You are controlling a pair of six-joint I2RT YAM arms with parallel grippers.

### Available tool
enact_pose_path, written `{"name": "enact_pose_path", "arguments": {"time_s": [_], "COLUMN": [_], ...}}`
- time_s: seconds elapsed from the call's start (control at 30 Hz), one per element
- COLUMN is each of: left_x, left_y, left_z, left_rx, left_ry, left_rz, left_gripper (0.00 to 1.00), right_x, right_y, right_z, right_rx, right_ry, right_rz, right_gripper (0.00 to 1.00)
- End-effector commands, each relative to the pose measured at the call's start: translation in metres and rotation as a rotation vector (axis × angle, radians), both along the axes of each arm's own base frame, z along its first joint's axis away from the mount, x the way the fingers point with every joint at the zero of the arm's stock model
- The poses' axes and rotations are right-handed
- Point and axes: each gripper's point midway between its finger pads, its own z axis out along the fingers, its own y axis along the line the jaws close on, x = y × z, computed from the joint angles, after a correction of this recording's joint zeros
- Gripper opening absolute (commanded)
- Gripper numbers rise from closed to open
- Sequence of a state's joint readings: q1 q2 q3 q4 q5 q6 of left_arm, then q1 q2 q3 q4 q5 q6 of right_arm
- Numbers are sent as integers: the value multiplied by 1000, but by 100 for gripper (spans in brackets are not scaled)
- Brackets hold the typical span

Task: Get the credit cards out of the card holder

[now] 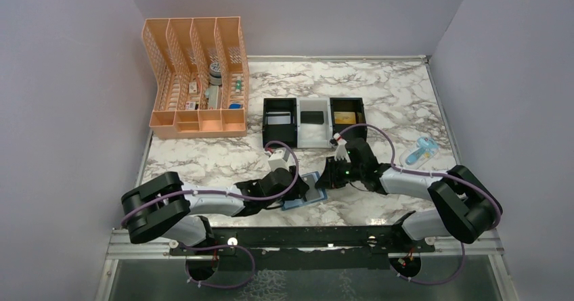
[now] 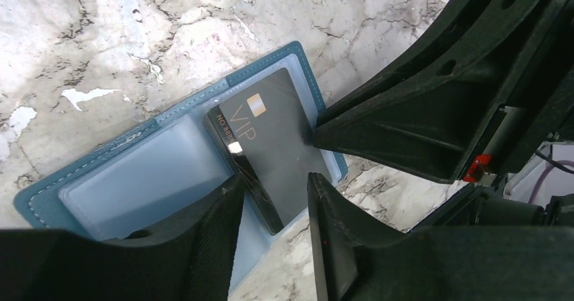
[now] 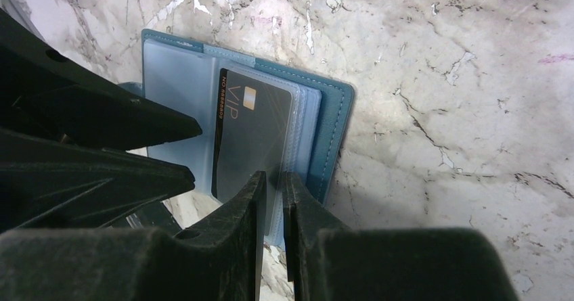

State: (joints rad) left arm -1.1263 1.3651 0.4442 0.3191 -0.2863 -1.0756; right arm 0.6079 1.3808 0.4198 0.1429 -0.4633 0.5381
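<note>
At the far left corner of the tabletop I see a peach organizer [image 1: 196, 78]. Close to the near edge, about the middle, the left gripper [image 2: 274, 210] is low over the card holder [image 2: 135, 179], which lies open and flat on the marble. Its fingers are partly apart and a corner of the black VIP card [image 2: 271, 145] sits in the gap; I cannot tell if they touch it. This card lies among the clear pocket leaves, on the half nearer to the right gripper [image 3: 273, 193].

Further back, at the centre, the tray [image 1: 313, 135] has a silver-grey card [image 1: 277, 119] in its left compartment, a dark card [image 1: 312, 117] in the middle one and a gold card [image 1: 344, 118] in the right one.

The right gripper is at the right side of the holder, its fingers almost closed on the edge of a clear pocket leaf. Near the right edge lies a light blue object [image 1: 418, 153].
</note>
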Motion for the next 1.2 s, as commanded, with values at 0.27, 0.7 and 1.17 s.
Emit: {"name": "enact_pose_path", "arguments": {"time_s": [0.27, 0.7, 1.17], "left_x": [2, -1, -5], "left_y": [14, 9, 19], "left_z": [-22, -29, -19], "left_rx": [-23, -52, -64], "left_ry": [34, 55, 13], "left_rz": [104, 98, 67], "left_gripper": [35, 14, 0], "right_x": [-12, -22, -11], "right_y": [-3, -1, -8], "right_z": [-12, -19, -7], "right_rx": [15, 41, 1], "right_ry": [18, 66, 6], "right_rz": [11, 19, -18], "right_gripper": [16, 14, 13]}}
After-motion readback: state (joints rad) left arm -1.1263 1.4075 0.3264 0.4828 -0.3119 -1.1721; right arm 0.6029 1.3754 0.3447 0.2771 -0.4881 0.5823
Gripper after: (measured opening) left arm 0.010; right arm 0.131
